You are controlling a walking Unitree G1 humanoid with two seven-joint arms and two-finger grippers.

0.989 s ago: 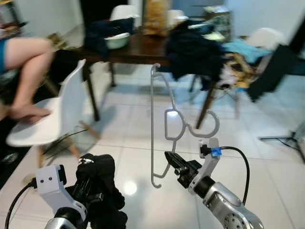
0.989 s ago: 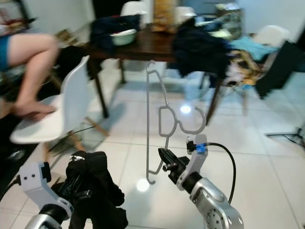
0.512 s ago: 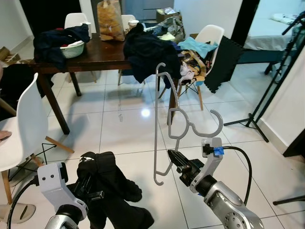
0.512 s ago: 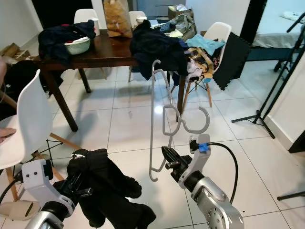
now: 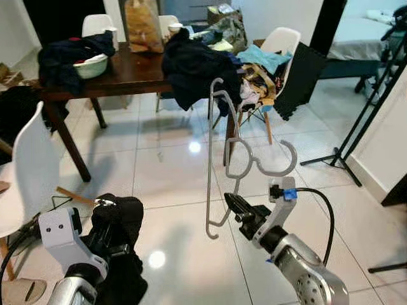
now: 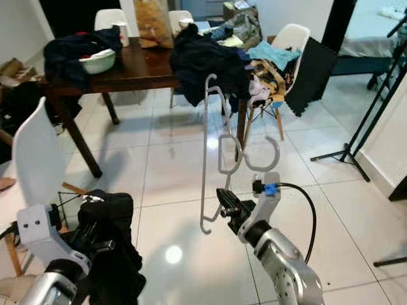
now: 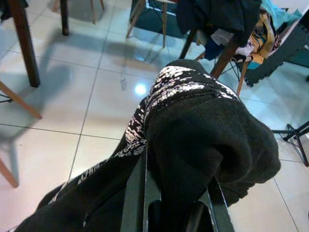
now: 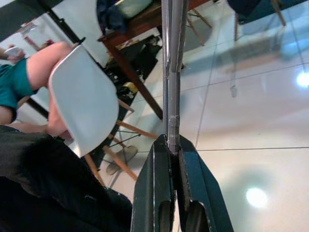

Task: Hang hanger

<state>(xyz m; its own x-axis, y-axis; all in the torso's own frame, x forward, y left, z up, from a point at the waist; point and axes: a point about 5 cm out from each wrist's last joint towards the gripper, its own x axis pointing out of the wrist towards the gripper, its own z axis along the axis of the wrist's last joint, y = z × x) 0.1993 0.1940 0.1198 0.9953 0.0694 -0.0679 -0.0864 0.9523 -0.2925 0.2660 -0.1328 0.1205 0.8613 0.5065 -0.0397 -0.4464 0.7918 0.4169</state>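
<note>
Right gripper [image 5: 230,202] fingers still clench the hanger [image 5: 219,152]; left gripper [image 7: 166,205] apparently still grips dark garment [image 7: 203,135].

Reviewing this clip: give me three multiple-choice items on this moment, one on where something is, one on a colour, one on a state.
1. Where is the dark garment?
A. in the left gripper
B. on the white chair
C. on the floor by the tripod

2. What colour is the hanger?
A. red
B. grey
C. yellow

3. What state is the right gripper in?
A. open and empty
B. shut on the hanger
C. shut on a bowl

Answers: 1 A, the left wrist view shows the cloth bunched between that gripper's fingers. 2 B, its plastic frame is pale grey. 3 B, the right wrist view shows both fingers pressed against the hanger's bar.
</note>
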